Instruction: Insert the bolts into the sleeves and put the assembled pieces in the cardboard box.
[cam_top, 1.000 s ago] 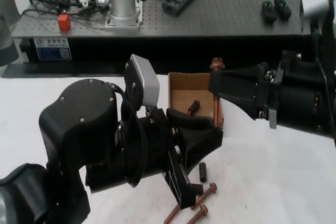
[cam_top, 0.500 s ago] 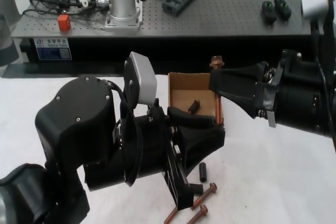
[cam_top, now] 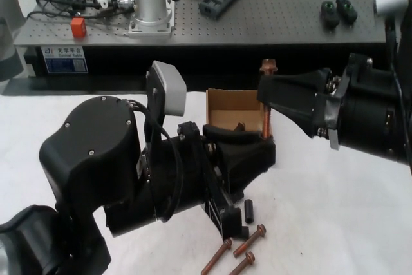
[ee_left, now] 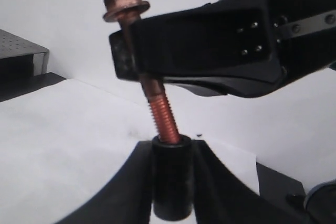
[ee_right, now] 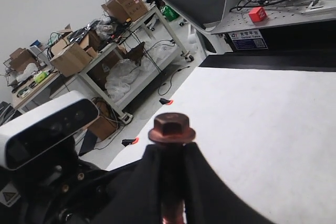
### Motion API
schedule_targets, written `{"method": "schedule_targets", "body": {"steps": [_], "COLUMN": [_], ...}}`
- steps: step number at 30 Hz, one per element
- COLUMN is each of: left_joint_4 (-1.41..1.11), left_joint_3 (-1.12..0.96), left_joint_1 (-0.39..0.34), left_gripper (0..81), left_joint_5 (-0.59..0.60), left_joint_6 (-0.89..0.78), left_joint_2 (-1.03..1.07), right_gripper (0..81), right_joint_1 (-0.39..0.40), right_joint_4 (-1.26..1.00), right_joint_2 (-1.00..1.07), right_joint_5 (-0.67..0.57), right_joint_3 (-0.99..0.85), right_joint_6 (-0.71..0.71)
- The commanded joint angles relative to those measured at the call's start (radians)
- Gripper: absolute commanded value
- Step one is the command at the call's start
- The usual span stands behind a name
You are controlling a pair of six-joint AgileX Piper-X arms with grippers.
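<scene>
A black sleeve [ee_left: 170,182] is held upright between the closed fingers of the left claw [cam_top: 248,152], just in front of the cardboard box [cam_top: 228,93]. A copper bolt [ee_left: 163,114] is gripped just below its head by the right claw [cam_top: 267,98], which is clamped on the shank. The bolt is kept nearly upright, and its threaded end is seen entering the mouth of the sleeve, with most of the thread exposed above it. Three more bolts [cam_top: 250,240] and some loose sleeves [cam_top: 248,210] are laid on the white worktop [cam_top: 335,210] near the left claw.
</scene>
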Motion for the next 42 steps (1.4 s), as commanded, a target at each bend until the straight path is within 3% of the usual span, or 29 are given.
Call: {"method": "schedule_targets", "body": {"steps": [1, 17, 23, 25, 29, 33, 36, 42], "left_joint_4": [-0.075, -0.073, -0.068, -0.068, -0.053, 0.028, 0.098, 0.272], "left_joint_3": [-0.012, -0.012, -0.012, -0.012, -0.012, -0.034, -0.072, -0.225], "left_joint_1": [0.001, 0.001, 0.001, 0.001, 0.001, 0.030, 0.066, 0.130], "left_gripper": [0.6, 0.6, 0.6, 0.6, 0.6, 0.6, 0.6, 0.6], "left_joint_5": [-0.052, -0.096, -0.096, -0.096, -0.143, -0.193, -0.193, -0.177], "left_joint_6": [-0.044, -0.006, 0.022, 0.033, 0.033, -0.057, -0.109, -0.114], "left_joint_2": [-0.011, -0.011, -0.011, -0.011, -0.011, -0.002, 0.029, 0.168], "right_gripper": [3.2, 2.0, 39.0, 42.0, 36.3, 18.7, 2.0, 3.2], "right_joint_1": [0.000, 0.000, -0.003, -0.026, -0.121, -0.188, -0.192, -0.192], "right_joint_4": [0.015, 0.105, 0.115, 0.125, 0.207, 0.356, 0.409, 0.425], "right_joint_2": [0.001, 0.001, -0.004, -0.025, -0.106, -0.206, -0.260, -0.290], "right_joint_5": [-0.002, -0.051, -0.054, -0.059, -0.133, -0.098, 0.048, 0.221], "right_joint_3": [-0.004, -0.004, -0.009, -0.013, -0.022, -0.022, -0.022, -0.022], "right_joint_6": [-0.023, -0.222, -0.241, -0.160, -0.103, -0.544, -0.873, -0.964]}}
